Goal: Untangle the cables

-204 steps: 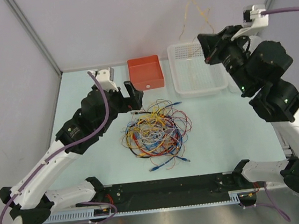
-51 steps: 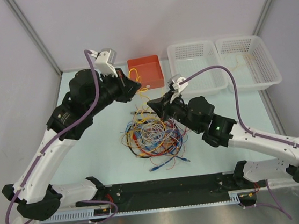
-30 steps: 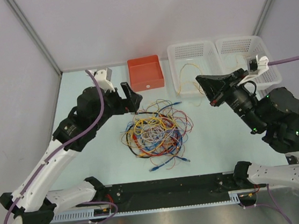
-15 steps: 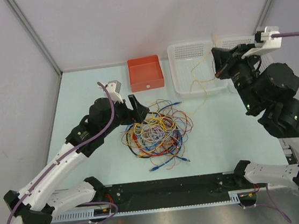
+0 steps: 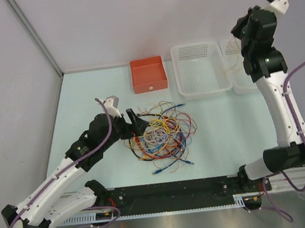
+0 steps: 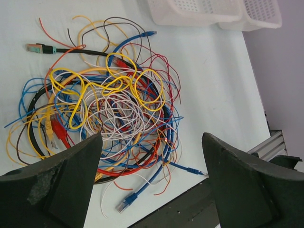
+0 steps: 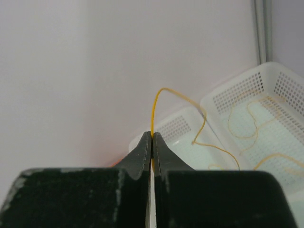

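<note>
My left jaws are spread wide and hold nothing; through the left wrist camera I see both fingers [image 6: 57,185] low in the frame with the tangle of cables [image 6: 104,114] lying on the desk [image 6: 213,85] between and beyond them. From overhead, that arm reaches in from the left and hangs at the left edge of the cables [image 5: 159,136], which sit in one knotted heap of red, orange, yellow, blue, white and black loops at the middle of the desk [image 5: 226,133], a few blue plug ends poking out on the near side. My right jaws are clenched on a single yellow cable [image 7: 156,102], pinched at the very tips; it arches up and falls away toward the two white baskets, its loose end still hanging in the air. That arm is raised high above the right basket [image 5: 226,48], at the back right of the desk. The left basket [image 5: 202,89] and a red box [image 5: 148,74] stand beside it along the back edge.
</note>
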Robot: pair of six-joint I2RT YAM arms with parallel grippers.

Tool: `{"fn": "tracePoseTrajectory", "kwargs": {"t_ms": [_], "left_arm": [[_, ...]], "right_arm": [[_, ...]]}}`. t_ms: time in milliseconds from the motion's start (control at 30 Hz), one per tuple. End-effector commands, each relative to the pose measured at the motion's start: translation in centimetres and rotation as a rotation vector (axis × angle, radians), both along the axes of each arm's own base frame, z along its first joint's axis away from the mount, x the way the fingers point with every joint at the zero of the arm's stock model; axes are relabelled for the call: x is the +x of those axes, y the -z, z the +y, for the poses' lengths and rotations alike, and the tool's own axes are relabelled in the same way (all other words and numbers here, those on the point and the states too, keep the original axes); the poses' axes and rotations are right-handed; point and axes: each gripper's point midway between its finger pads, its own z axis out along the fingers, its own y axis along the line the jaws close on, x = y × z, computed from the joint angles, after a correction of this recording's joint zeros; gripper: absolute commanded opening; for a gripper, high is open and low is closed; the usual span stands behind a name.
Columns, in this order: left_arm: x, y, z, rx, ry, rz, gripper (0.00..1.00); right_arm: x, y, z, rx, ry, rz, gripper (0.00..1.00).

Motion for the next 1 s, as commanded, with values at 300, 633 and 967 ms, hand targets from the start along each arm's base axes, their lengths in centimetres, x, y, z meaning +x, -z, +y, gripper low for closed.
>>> {"fn": "tracePoseTrajectory", "kwargs": {"t_ms": [300,633,967], "left_arm": [[-0.2,3.2,-1.3,-0.014,0.038,0.051,0.91],[0.5,5.4,-2.2,0.028,0.055,0.094,0.91],[1.0,6.4,-2.8,0.041,0.054,0.128,0.91]], "right_arm": [[6.4,-7.3,-13.2,0.107,0.351,-0.272,0.00],[11.7,2.3,-16.5,0.120,0.346,-0.090,0.00],[14.9,11.5,-15.6,0.191,0.308,0.091,0.84]]}}
